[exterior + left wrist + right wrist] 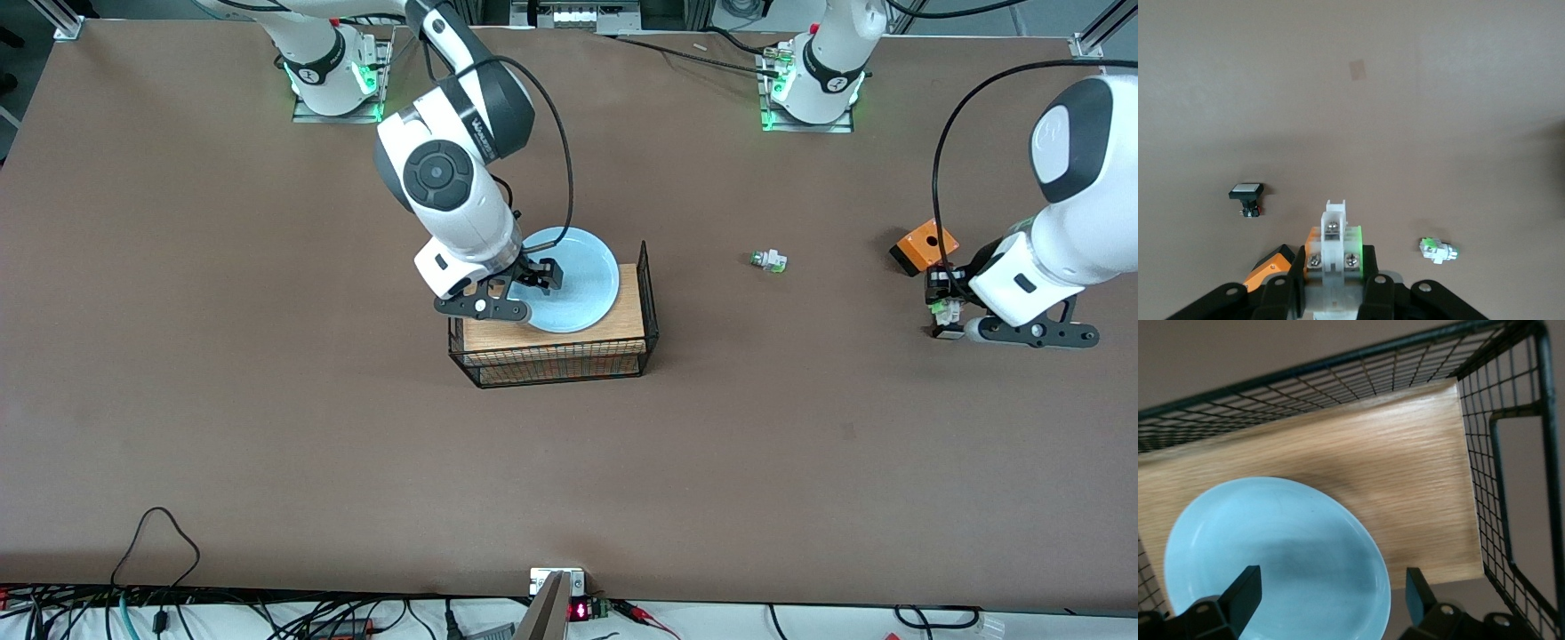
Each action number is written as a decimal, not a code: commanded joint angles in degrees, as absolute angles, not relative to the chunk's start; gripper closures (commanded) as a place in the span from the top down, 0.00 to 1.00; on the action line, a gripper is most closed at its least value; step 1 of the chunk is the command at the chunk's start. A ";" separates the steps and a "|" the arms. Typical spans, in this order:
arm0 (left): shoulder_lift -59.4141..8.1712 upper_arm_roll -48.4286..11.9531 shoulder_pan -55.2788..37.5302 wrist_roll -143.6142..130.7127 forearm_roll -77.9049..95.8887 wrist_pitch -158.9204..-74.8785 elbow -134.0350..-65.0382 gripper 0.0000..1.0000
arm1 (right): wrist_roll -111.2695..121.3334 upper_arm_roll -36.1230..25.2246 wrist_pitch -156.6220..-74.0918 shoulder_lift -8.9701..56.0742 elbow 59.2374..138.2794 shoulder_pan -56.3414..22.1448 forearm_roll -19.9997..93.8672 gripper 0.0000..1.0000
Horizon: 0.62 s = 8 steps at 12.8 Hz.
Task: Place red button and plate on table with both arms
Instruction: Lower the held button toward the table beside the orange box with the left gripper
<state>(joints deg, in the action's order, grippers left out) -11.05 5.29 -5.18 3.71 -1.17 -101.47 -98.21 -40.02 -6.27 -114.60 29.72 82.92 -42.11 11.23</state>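
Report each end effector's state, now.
Left end effector: shut on a whitish part.
Right end effector: open, over the plate.

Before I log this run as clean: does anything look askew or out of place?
The light blue plate overhangs the edge of the wood-topped wire rack, beneath the open right gripper. A white-green part lies alone on the table. The left gripper is shut on a whitish part, next to an orange block.

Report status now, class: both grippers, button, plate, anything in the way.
Left gripper shut on whitish part, beside orange block. Right gripper open over plate on rack. Nothing in the way.
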 commanded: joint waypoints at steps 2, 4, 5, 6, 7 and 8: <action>-11.77 5.54 -4.40 5.54 0.35 -105.63 -103.88 0.00 | -41.75 -5.63 -114.17 30.23 82.27 -43.58 11.08 0.94; -12.91 5.45 -4.13 5.54 0.35 -107.04 -105.38 0.00 | -41.84 -5.54 -114.17 30.67 82.35 -44.65 8.71 0.93; -14.14 5.45 -4.13 5.54 0.35 -107.31 -105.47 0.00 | -41.66 -5.62 -114.17 30.85 82.35 -44.74 8.53 0.93; -15.63 5.36 -4.13 5.54 0.35 -107.58 -105.64 0.00 | -41.66 -5.54 -114.17 30.85 82.35 -44.74 8.44 0.93; -16.95 5.36 -4.13 5.45 0.44 -108.10 -105.91 0.00 | -41.57 -5.54 -114.26 30.85 82.35 -44.74 8.44 0.93; -18.01 5.36 -4.13 5.45 0.44 -109.06 -106.87 0.00 | -41.57 -5.54 -114.26 30.85 82.44 -44.82 7.92 0.93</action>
<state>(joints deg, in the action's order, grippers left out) -16.15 5.32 -4.45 3.83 -1.17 -107.33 -105.92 -40.69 -5.75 -114.48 30.92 82.83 -44.88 9.20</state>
